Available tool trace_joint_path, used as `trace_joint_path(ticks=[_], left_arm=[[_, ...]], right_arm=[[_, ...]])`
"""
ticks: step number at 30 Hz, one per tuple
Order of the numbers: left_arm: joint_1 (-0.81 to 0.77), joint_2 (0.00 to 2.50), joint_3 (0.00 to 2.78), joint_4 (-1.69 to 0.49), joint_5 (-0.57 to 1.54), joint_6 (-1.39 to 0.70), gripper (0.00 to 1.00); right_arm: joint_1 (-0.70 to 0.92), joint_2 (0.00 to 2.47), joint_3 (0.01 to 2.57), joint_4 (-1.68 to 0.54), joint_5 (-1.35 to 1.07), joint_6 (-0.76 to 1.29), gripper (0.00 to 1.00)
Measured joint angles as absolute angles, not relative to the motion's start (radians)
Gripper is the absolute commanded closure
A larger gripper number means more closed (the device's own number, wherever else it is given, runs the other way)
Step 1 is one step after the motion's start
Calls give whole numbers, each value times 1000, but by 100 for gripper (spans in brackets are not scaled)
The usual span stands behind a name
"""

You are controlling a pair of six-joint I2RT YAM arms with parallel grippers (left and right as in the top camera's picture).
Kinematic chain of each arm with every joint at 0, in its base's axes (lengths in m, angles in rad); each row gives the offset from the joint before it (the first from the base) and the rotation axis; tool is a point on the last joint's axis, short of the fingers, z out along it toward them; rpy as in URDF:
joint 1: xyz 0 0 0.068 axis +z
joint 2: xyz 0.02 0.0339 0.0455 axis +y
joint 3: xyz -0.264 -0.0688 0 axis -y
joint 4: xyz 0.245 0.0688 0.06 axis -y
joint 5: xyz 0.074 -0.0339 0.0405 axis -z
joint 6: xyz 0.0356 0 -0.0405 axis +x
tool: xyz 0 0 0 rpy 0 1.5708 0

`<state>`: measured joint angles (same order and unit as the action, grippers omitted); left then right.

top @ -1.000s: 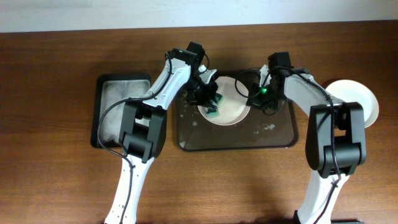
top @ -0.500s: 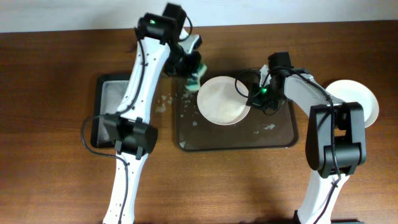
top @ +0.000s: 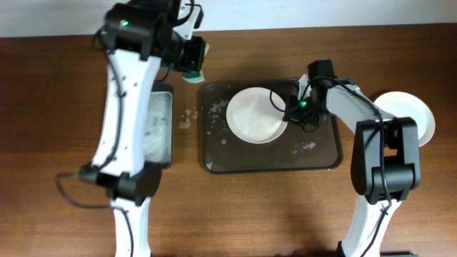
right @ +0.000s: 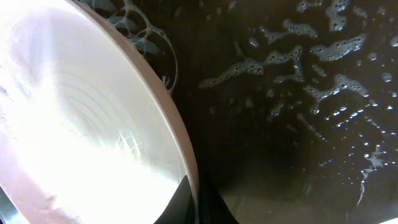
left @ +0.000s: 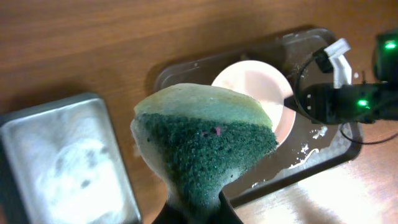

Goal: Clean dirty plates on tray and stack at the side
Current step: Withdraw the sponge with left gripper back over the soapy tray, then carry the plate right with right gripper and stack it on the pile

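Field notes, surfaces only. I read the brown wooden table [top: 64, 178] as smooth and satin-finished, with the grain showing. The large dark brown translucent plastic tray [top: 271, 167] is glossy and wet, flecked with white suds. The round white plate [top: 250, 118] is glazed-looking and throws hard glare in the right wrist view (ceramic or plastic, I can't tell). The two-layer sponge [left: 205, 149] has a coarse, fibrous dark green face and a soft, matt yellow-green backing. The small black tray [left: 68, 102] is glossy and wet inside, with bright reflections.
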<state>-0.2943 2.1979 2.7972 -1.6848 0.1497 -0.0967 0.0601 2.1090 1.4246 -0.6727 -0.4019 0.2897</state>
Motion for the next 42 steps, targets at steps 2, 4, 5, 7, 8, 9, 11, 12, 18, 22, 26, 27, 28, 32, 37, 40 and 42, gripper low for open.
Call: trace_joint_path(ticks=[2,4,5,7,8,9,11,12,18,22,26,27,28,32,37,40,42], left_arm=[[-295,2119,2694,-1685,110,-119,99],[-295,2058,2579,-1689,48,-151,99],[-294,2043,2527,-1686,20,-163,99],[-286,2033,2408,-1683,-25,-187,99],[-276,2037,2346,-1669,-42,-199,99],[-268,2041,2310,-1654,-51,-205,99],[-250,2043,2220,-1581,-67,-211,99],[-243,2044,2190,-1559,-73,-214,99],[-239,2045,2129,-1481,-87,-225,99],[-239,2045,2128,-1443,-87,-226,99],[-239,2045,2128,-1430,-87,-226,99],[-239,2045,2128,-1428,-87,-226,99],[-239,2045,2128,-1426,-87,-226,99],[-239,2045,2128,-1423,-87,-226,99],[-239,2045,2128,-1423,-87,-226,99],[-239,2045,2128,-1423,-87,-226,99],[-239,2045,2128,-1423,-87,-228,99]], right_arm=[[60,2109,1425,-675,-402,289,96],[60,2109,1426,-691,-403,287,96],[60,2108,1430,-707,-402,286,96],[60,2094,1433,-772,-395,271,96],[60,2086,1434,-795,-387,267,96],[60,2076,1436,-815,-379,262,96],[60,2031,1449,-869,-344,254,96],[60,1998,1457,-894,-315,253,96],[62,1754,1491,-978,-97,247,96],[91,1623,1499,-1009,167,243,96],[198,1582,1501,-1025,463,240,96],[221,1582,1501,-1026,509,241,96],[255,1584,1501,-1026,580,252,96],[360,1596,1490,-1024,779,313,96],[428,1657,1469,-1026,892,385,96],[433,1673,1467,-1030,920,397,96],[433,1673,1467,-1046,936,403,96]])
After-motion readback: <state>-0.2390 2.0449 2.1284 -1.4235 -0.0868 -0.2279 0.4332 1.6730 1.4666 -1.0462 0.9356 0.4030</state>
